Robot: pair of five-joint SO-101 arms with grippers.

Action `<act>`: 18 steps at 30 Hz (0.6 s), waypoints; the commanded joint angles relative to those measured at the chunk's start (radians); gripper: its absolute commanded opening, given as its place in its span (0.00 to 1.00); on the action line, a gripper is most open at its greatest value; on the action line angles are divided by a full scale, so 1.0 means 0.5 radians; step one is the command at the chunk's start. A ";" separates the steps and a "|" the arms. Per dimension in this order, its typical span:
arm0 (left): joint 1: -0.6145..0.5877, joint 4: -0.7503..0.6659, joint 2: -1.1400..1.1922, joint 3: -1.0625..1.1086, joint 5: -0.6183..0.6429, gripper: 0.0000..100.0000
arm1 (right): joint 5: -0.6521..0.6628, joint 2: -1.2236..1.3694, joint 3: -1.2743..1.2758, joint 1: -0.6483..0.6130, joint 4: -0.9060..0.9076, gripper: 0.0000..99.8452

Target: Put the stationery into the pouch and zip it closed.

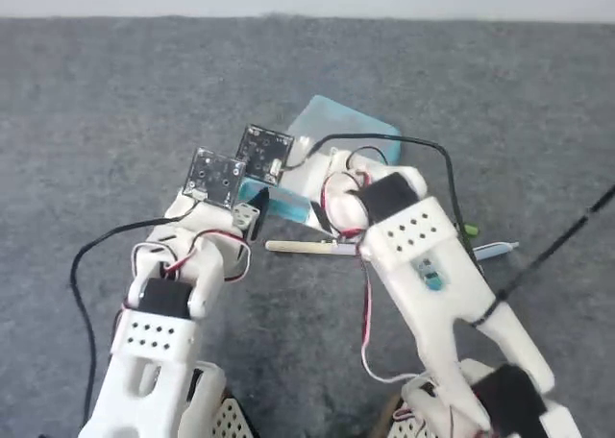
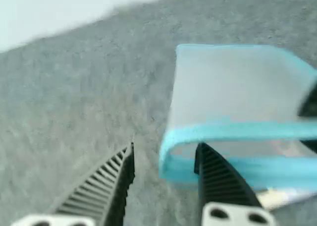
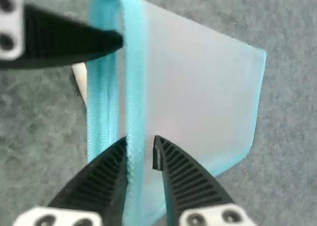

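The pouch (image 1: 341, 131) is pale translucent blue with a brighter blue zip band, and it lies at the middle of the grey table. My right gripper (image 3: 140, 144) is shut on the upper zip band (image 3: 133, 87) near one end of the mouth. At the other end my left gripper (image 2: 165, 151) stands open, with one finger (image 2: 215, 179) against the mouth's corner (image 2: 171, 151) and the other over bare carpet. The mouth gapes a little. A cream pencil (image 1: 307, 248) lies just in front of the pouch, outside it. A pale blue pen (image 1: 495, 251) lies further right.
Grey carpet (image 1: 115, 102) covers the whole table. A small green item (image 1: 468, 231) sits beside the right arm near the pen. Black cables run across both arms. Open carpet lies to the left and behind the pouch.
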 commanded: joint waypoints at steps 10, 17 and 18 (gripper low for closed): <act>0.098 -0.071 0.092 -0.017 -0.117 0.19 | 0.040 -0.170 0.021 -0.063 -0.011 0.01; 0.141 -0.488 0.098 0.204 -0.172 0.01 | 0.147 -0.305 0.196 -0.173 -0.011 0.01; 0.141 -0.497 0.098 0.210 -0.172 0.01 | 0.163 -0.348 0.233 -0.173 -0.011 0.01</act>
